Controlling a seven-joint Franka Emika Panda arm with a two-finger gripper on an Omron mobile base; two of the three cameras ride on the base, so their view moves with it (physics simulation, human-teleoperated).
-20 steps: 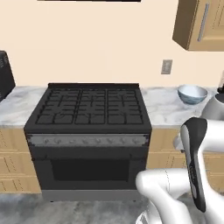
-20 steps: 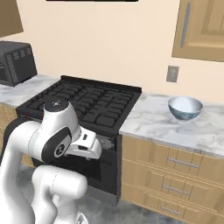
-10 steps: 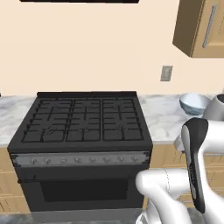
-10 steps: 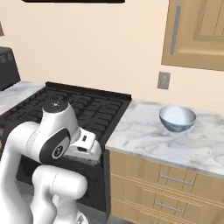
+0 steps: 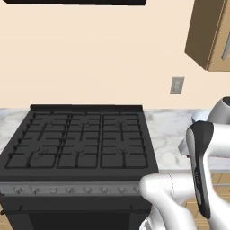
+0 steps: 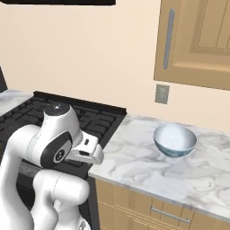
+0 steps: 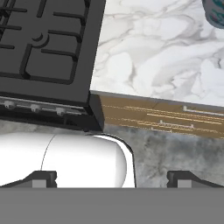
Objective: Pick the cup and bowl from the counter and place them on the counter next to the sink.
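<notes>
A pale blue-grey bowl point(image 6: 175, 140) stands upright on the white marble counter point(image 6: 134, 168) to the right of the stove; its rim also shows at the top right corner of the hand view point(image 7: 215, 13). My gripper point(image 7: 113, 179) hangs above counter height near the counter's front edge by the stove, well short of the bowl. It is open: the two fingertips point(image 7: 42, 178) stand far apart with nothing between them. The yellow cup and the sink are out of view.
A black gas stove point(image 5: 81, 143) takes up the left side, its knobs point(image 7: 34, 108) along the front edge. Wooden drawers with metal handles point(image 7: 188, 111) lie under the counter. A wall cabinet point(image 6: 197, 40) and a wall outlet point(image 6: 161, 93) are above the bowl.
The whole picture has shifted: the base has driven to the right and closer, so the stove slides left and the bowl looks nearer. The arm keeps its folded pose.
</notes>
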